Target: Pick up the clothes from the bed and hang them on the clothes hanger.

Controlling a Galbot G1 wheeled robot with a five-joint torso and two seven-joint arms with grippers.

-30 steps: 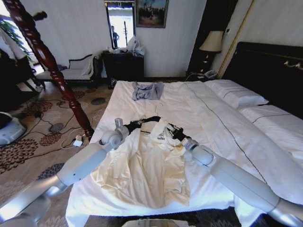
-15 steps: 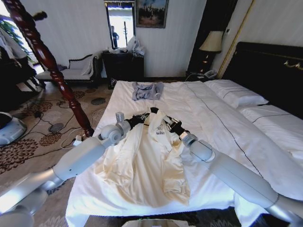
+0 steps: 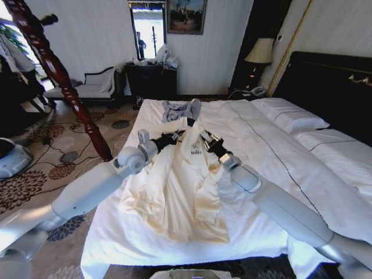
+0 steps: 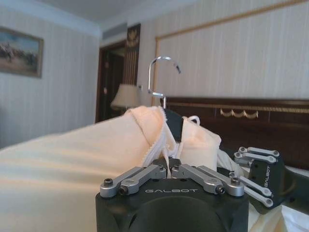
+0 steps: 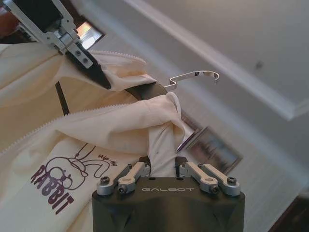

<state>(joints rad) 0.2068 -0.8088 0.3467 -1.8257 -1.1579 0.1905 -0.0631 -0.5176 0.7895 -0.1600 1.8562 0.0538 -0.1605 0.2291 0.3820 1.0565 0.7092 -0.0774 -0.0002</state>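
The clothes (image 3: 180, 192), a cream long-sleeved top with a dark "RABBIT" logo (image 5: 57, 186), are held up by the shoulders above the bed (image 3: 261, 151), with the hem still on the sheet. The clothes hanger (image 4: 174, 123) sits inside the collar. Its silver hook (image 4: 161, 72) sticks out above the neck, and the hook (image 5: 194, 76) also shows in the right wrist view. My left gripper (image 3: 168, 138) is shut on one shoulder of the top and my right gripper (image 3: 206, 140) is shut on the other. Up close, the left gripper (image 4: 169, 168) and the right gripper (image 5: 161, 166) both pinch cream fabric.
A small grey-blue garment (image 3: 180, 110) lies at the bed's far end, just beyond the held collar. A reddish-brown wooden post (image 3: 55, 75) leans at the left of the bed. White pillows (image 3: 290, 116) and a dark headboard (image 3: 331, 81) are at the right.
Both arms have raised the collar end of the top higher and farther from me. More of the fabric now hangs off the sheet and the hanger's top shows above the neck.
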